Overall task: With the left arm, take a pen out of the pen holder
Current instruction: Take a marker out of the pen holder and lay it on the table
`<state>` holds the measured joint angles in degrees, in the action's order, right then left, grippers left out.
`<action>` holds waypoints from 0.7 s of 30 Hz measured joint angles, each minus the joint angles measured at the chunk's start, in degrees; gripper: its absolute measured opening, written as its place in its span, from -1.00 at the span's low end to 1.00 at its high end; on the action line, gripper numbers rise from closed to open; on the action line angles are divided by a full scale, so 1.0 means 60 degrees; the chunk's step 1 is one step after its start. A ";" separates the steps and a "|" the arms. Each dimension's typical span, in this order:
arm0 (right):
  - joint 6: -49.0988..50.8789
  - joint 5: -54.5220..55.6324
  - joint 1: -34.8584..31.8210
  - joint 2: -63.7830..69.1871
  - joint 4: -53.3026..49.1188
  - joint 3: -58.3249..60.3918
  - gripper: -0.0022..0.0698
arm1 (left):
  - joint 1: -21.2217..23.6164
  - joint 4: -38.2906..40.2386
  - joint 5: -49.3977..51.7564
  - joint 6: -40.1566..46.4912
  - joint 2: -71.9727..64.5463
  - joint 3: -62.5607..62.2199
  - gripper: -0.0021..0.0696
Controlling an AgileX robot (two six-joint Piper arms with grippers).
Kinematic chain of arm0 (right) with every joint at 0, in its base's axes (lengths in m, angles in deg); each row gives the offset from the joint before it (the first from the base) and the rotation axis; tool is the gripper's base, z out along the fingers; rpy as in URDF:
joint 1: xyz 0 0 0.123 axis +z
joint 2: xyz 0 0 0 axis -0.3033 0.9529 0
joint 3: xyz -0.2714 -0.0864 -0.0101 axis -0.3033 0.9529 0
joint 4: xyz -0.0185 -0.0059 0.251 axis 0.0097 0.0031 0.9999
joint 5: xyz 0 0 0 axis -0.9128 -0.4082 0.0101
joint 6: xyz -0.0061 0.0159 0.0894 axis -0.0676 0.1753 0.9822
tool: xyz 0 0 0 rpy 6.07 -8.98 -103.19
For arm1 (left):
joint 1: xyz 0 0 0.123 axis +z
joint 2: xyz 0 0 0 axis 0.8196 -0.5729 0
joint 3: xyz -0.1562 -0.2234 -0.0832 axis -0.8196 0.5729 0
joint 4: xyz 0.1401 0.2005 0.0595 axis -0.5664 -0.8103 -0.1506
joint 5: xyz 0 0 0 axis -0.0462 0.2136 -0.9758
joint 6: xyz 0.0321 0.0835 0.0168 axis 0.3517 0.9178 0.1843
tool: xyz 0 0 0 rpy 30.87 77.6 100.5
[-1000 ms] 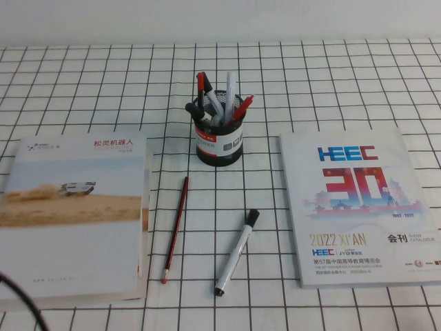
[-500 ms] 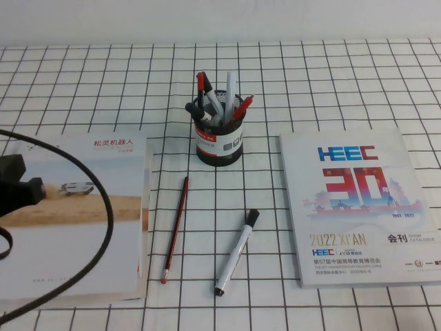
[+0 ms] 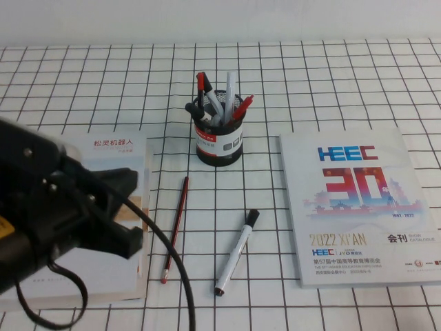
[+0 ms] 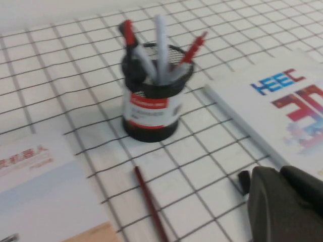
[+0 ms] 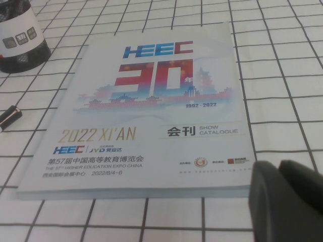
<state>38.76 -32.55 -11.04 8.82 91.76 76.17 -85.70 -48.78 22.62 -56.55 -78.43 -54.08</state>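
Several pens stand in the black mesh pen holder (image 3: 219,141) at mid-table: a red-capped marker (image 3: 204,93) leaning toward your left, a grey pen (image 3: 229,88) nearly upright, a slim red pen (image 3: 242,108) tilting right. Their long axes run up out of the cup, tips fanned apart, so the draw is upward.

From the left gripper (image 4: 285,201), the holder lies ahead and to the right, farther from the robot. That gripper hangs above the robotics booklet (image 3: 117,148) at the near left, its jaws pressed together on nothing; you would judge they must spread before any pen can be taken. The left-leaning marker faces this arm and looks the readiest pick.

Between gripper and holder, a red pencil (image 3: 176,227) and a black-capped white marker (image 3: 234,252) lie flat on the gridded tablecloth (image 3: 310,83), just beside each other but apart, both pointing roughly toward the cup. They sit low and should not block a raised approach.

The HEEC show catalogue (image 3: 358,207) lies right of the holder. The right gripper (image 5: 287,201), also pressed together and empty, hovers by the catalogue's near right corner, well apart from the pens.
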 joint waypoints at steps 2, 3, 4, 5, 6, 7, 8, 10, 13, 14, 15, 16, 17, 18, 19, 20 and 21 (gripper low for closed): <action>0.0000 0.0000 0.0000 0.0000 0.0000 0.0000 -0.98 | -0.0552 0.0000 -0.0014 0.0029 0.0000 0.0000 -0.95; 0.0000 0.0000 0.0000 0.0000 0.0000 0.0000 -0.98 | -0.0809 0.0000 -0.0035 0.0058 0.0000 0.0000 -0.95; 0.0000 0.0000 0.0000 0.0000 0.0000 0.0000 -0.98 | -0.0978 0.0000 -0.0061 0.0060 0.0000 0.0000 -0.95; 0.0000 0.0000 0.0000 0.0000 0.0000 0.0000 -0.98 | -0.1133 0.0000 -0.0074 0.0071 0.0000 0.0000 -0.95; 0.0000 0.0000 0.0000 0.0000 0.0000 0.0000 -0.98 | -0.1232 0.0024 -0.0117 0.0071 0.0000 0.0000 -0.95; 0.0000 0.0000 0.0000 0.0000 0.0000 0.0000 -0.98 | -0.1278 0.0120 -0.0162 0.0071 0.0000 0.0000 -0.95; 0.0000 0.0000 0.0000 0.0000 0.0000 0.0000 -0.98 | -0.1323 0.0156 -0.0316 0.0049 0.0000 0.0000 -0.95; 0.0000 0.0000 0.0000 0.0000 0.0000 0.0000 -0.98 | -0.1347 -0.0140 -0.0800 -0.0478 0.0000 0.0178 -0.95; 0.0000 0.0000 0.0000 0.0000 0.0000 0.0000 -0.98 | -0.1425 -0.1843 -0.2145 -0.2590 0.0018 0.0988 -0.95; 0.0000 0.0000 0.0000 0.0000 0.0000 0.0000 -0.98 | -0.1446 -0.2572 -0.2838 -0.3590 0.0018 0.1380 -0.95; 0.0000 0.0000 0.0000 0.0000 0.0000 0.0000 -0.98 | -0.1446 -0.3248 -0.3603 -0.4562 -0.0023 0.1793 -0.95; 0.0000 0.0000 0.0000 0.0000 0.0000 0.0000 -0.98 | -0.1446 -0.3832 -0.4447 -0.5242 -0.0076 0.2116 -0.95; 0.0000 0.0000 0.0000 0.0000 0.0000 0.0000 -0.98 | -0.1446 -0.4289 -0.5250 -0.5890 -0.0179 0.2491 -0.95; 0.0000 0.0000 0.0000 0.0000 0.0000 0.0000 -0.98 | -0.1446 -0.4655 -0.6017 -0.6309 -0.0319 0.2806 -0.95; 0.0000 0.0000 0.0000 0.0000 0.0000 0.0000 -0.98 | -0.1446 -0.4879 -0.6548 -0.6525 -0.0453 0.3009 -0.95; 0.0000 0.0000 0.0000 0.0000 0.0000 0.0000 -0.98 | -0.1446 -0.5073 -0.7063 -0.6730 -0.0655 0.3181 -0.95; 0.0000 0.0000 0.0000 0.0000 0.0000 0.0000 -0.98 | -0.1446 -0.5190 -0.7449 -0.6827 -0.0883 0.3275 -0.95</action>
<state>38.76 -32.55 -11.04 8.82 91.76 76.17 -94.38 -79.92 -22.08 -97.51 -83.73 -34.44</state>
